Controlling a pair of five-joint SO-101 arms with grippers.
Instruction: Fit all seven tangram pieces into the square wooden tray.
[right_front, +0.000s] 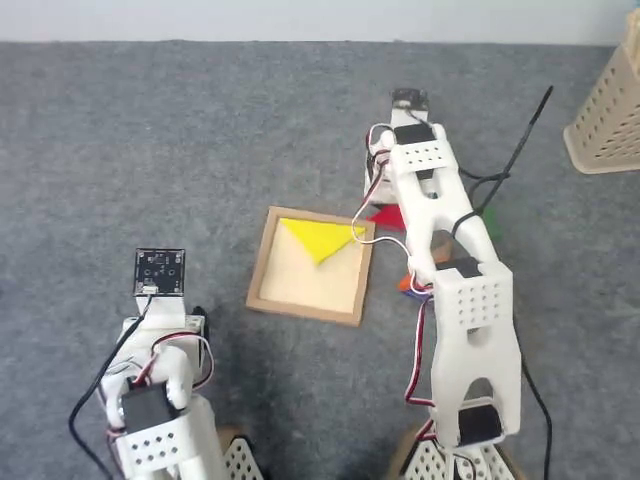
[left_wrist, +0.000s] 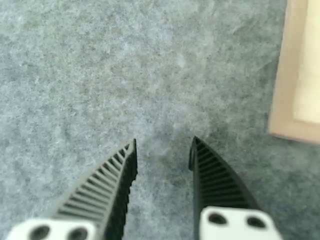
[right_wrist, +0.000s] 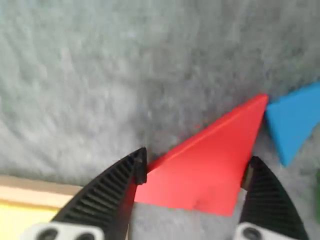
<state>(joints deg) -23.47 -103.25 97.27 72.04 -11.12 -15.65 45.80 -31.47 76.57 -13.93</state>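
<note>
Tray: the square wooden tray (right_front: 262, 270) lies near the middle of the table (right_front: 120, 140), turned a little askew to the table's edges; its rim also shows in the left wrist view (left_wrist: 282, 90).
Yellow triangle (right_front: 320, 238): lies flat inside the tray, against its far edge, one point reaching into the far right corner.
Red triangle (right_wrist: 210, 165): lies on the table just outside the tray's far right corner; in the high view it is partly hidden under the right arm (right_front: 388, 216).
Blue piece (right_wrist: 292, 120): on the table just beside one tip of the red triangle; I cannot tell whether they touch.
Orange piece (right_front: 407, 284): on the table off the tray's right edge, mostly hidden by the arm.
Green piece (right_front: 490, 220): on the table, further toward the right edge; partly hidden.
Right gripper (right_wrist: 195, 167): low over the red triangle; fingers spread, one on either side of the piece, not pinching it.
Left gripper (left_wrist: 164, 147): over bare table near the tray's left edge; fingers spread, holding nothing.
Slotted beige thing (right_front: 610, 100): at the table's far right corner.
</note>
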